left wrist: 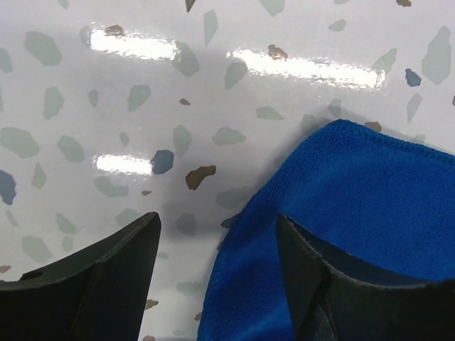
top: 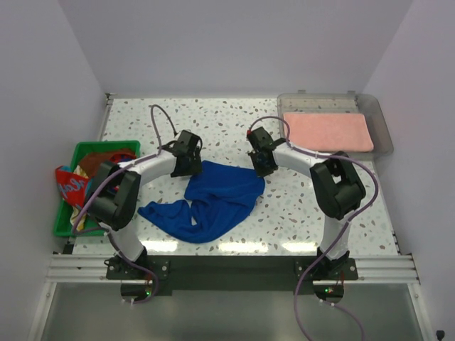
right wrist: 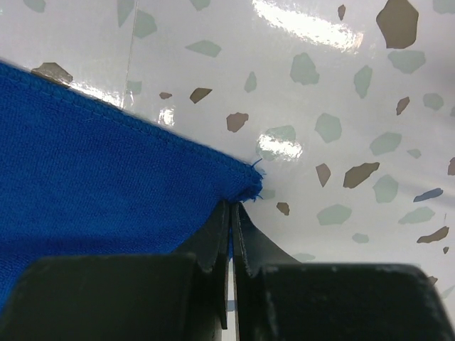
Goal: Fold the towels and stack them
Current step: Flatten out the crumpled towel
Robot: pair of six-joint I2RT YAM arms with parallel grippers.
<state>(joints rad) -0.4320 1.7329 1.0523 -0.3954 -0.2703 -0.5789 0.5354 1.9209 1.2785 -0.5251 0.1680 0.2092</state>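
A royal blue towel [top: 213, 199] lies crumpled in the middle of the table. My right gripper [top: 261, 165] is at its far right corner. In the right wrist view the gripper [right wrist: 232, 206] is shut, pinching that corner of the blue towel [right wrist: 92, 170]. My left gripper [top: 186, 167] is at the towel's far left corner. Seen from the left wrist, it [left wrist: 217, 220] is open, and the blue towel's [left wrist: 370, 192] edge runs between the fingers, with the right finger [left wrist: 306, 263] over the cloth. A salmon pink towel [top: 328, 131] lies folded flat in the clear tray [top: 380, 124].
A green basket [top: 85, 148] stands at the left edge, holding a brown towel [top: 99, 162] and a blue towel with red pattern [top: 70, 186] that hangs over its side. White walls close in the table at the back and sides.
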